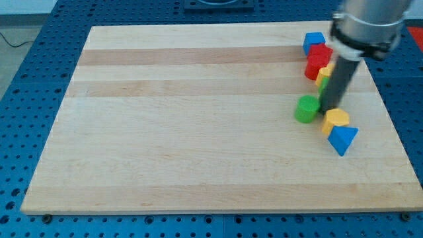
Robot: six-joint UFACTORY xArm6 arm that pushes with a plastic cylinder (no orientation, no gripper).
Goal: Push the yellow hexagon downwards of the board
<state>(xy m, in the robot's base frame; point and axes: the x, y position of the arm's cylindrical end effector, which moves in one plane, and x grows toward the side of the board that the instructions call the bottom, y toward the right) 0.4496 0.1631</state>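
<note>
My tip (326, 110), bare dark rod, grips nothing; sits just above yellow hexagon block (336, 119) on wooden board (198, 132), probably touching. Hexagon lies toward view's bottom: push line aligned.

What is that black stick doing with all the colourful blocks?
A robot arm is sliding blocks around a wooden board with a dark rod. My tip sits just above the yellow hexagon, beside the green block. A blue triangle touches the hexagon from below. Further up are a red block, a blue block and a partly hidden yellow block.
</note>
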